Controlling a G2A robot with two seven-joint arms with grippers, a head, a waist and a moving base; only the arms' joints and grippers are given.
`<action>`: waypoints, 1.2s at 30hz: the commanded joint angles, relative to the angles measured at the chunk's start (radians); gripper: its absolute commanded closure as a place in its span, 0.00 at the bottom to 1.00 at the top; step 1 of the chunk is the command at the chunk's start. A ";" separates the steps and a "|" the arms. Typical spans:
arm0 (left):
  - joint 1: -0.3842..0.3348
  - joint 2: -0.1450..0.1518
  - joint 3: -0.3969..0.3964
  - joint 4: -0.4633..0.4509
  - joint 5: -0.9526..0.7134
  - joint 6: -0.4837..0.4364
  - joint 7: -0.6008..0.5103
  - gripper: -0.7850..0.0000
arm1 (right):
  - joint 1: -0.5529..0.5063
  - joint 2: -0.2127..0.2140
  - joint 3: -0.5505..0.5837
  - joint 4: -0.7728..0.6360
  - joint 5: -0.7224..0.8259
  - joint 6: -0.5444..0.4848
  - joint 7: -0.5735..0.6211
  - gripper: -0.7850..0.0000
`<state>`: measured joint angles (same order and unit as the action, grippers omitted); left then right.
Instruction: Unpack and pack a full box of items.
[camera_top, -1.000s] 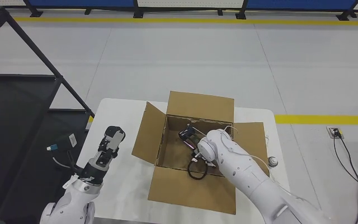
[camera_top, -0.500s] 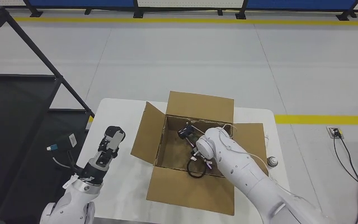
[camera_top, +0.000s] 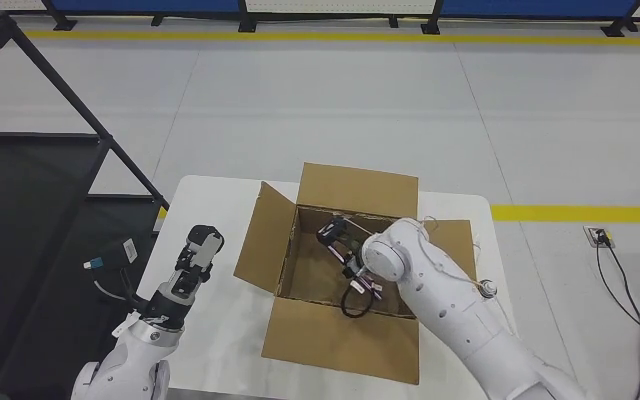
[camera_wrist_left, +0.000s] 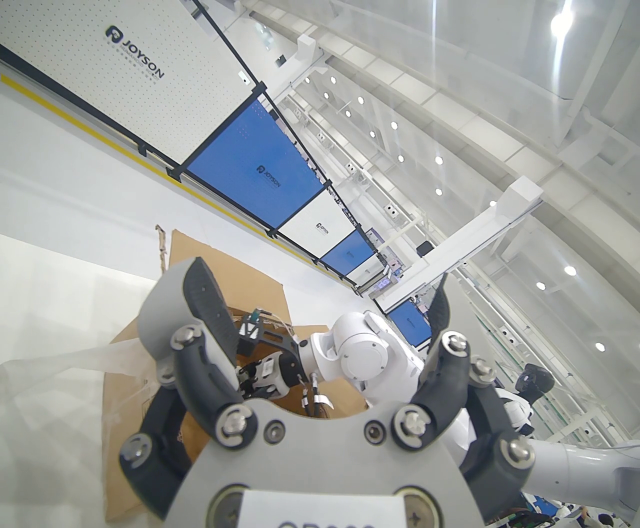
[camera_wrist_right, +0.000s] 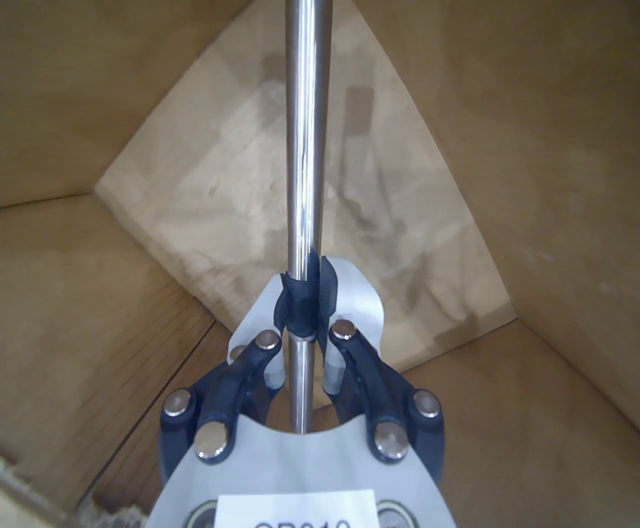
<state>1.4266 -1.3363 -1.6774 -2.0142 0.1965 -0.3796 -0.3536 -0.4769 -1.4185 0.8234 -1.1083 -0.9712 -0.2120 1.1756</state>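
Shiny steel rod (camera_wrist_right: 303, 150) sat clamped betw. the right gripper (camera_wrist_right: 305, 300) pads, running straight out past its fingertips, both down inside the cardboard box (camera_wrist_right: 550, 150), w/ box floor beyond the tips. Left gripper (camera_wrist_left: 320, 287) was spread wide, holding nothing, box ahead of it, well apart.

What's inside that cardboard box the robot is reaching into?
The right gripper is inside, shut on a shiny metal rod. Around it the box shows bare cardboard floor. From above, the right arm hides part of the floor, so anything beneath cannot be seen.
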 joint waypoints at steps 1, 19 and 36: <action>0.000 0.000 0.000 0.000 0.000 0.000 0.000 0.00 | -0.052 0.024 0.055 -0.111 -0.018 -0.003 0.015 1.00; 0.000 0.000 0.000 0.000 0.000 0.000 0.000 0.00 | -0.577 0.152 0.644 -1.078 -0.240 0.182 0.022 1.00; 0.000 0.000 0.000 0.000 0.000 0.000 0.000 0.00 | -0.905 0.171 1.062 -1.154 -0.097 0.317 0.119 1.00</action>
<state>1.4266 -1.3363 -1.6774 -2.0142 0.1965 -0.3796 -0.3536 -1.3746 -1.2485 1.8835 -2.2763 -1.0766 0.1064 1.2891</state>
